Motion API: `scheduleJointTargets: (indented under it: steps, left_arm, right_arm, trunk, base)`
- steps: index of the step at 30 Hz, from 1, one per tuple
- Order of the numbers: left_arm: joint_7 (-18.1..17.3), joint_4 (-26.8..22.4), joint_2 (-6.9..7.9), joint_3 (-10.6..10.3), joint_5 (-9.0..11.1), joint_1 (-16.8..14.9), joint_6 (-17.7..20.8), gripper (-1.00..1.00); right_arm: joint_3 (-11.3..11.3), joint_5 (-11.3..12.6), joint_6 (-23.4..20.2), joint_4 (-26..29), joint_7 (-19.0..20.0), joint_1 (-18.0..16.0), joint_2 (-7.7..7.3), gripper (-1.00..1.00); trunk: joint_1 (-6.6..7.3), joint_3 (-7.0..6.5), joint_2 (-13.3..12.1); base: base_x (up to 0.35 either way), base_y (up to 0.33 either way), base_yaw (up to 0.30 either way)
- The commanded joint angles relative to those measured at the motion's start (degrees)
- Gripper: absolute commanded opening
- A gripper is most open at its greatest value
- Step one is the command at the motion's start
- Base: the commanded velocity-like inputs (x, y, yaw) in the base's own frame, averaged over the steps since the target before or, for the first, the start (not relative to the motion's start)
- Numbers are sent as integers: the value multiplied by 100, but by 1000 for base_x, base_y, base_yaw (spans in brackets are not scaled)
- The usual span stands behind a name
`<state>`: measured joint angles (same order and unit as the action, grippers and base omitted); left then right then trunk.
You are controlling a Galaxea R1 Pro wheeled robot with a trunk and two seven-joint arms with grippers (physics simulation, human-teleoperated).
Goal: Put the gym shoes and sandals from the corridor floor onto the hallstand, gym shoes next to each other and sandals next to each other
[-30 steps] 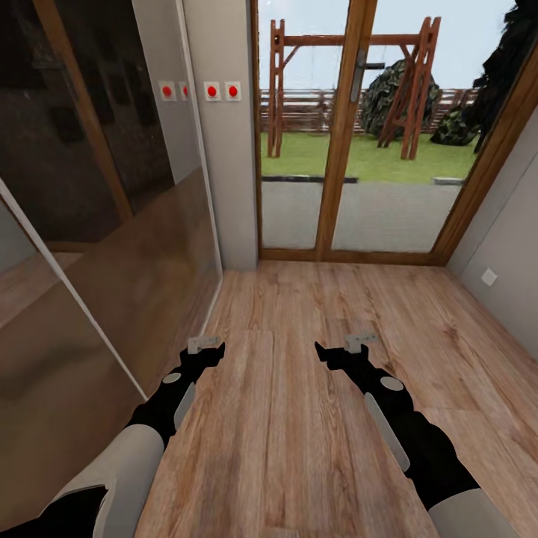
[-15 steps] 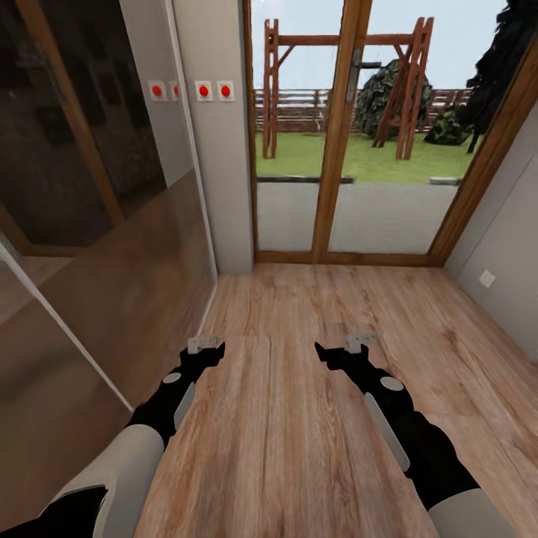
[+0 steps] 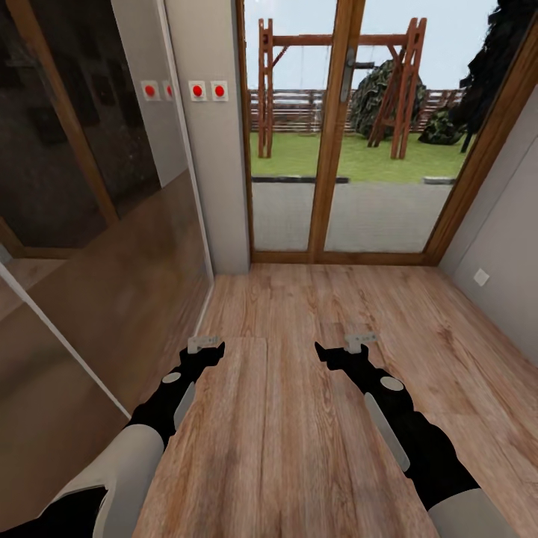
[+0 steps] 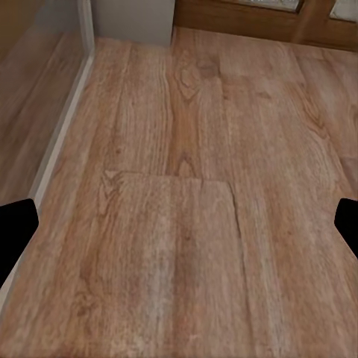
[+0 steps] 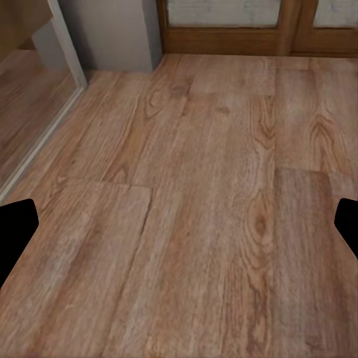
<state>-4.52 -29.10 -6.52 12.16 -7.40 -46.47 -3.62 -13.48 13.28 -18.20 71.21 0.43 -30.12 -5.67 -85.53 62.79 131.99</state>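
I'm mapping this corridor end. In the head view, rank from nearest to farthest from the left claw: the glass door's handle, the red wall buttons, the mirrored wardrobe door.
1. Mirrored wardrobe door, right beside the left claw on its left.
2. Red wall buttons, ahead on the grey wall by the door frame.
3. Glass door's handle, farther ahead and to the right, on the wooden frame.

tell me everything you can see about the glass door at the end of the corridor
The glass door is a shut double door in a warm brown wooden frame, with a metal handle on the centre post. Its panes reach almost to the corridor floor, which meets its wooden sill. Through it show paving, grass, a fence and a wooden swing frame.
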Motion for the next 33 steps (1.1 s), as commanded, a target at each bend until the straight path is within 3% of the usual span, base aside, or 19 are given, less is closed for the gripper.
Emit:
scheduleJointTargets:
  steps: [1,25,33]
  left_arm:
    - [-39,1,-7,49,-60,-4,-19,100]
    - [-36,0,-14,50,-60,-3,-9,100]
    - [-31,0,-10,50,-60,-3,-7,100]
  right_arm:
    - [-6,26,-26,7,1,-3,-5,100]
    - [-6,26,-26,7,1,-3,-5,100]
    - [-5,26,-26,7,1,-3,-5,100]
  trunk:
    - [1,5,2]
    - [1,5,2]
    - [1,5,2]
  base:
    - [28,0,-3]
    - [114,19,0]
    - [256,0,0]
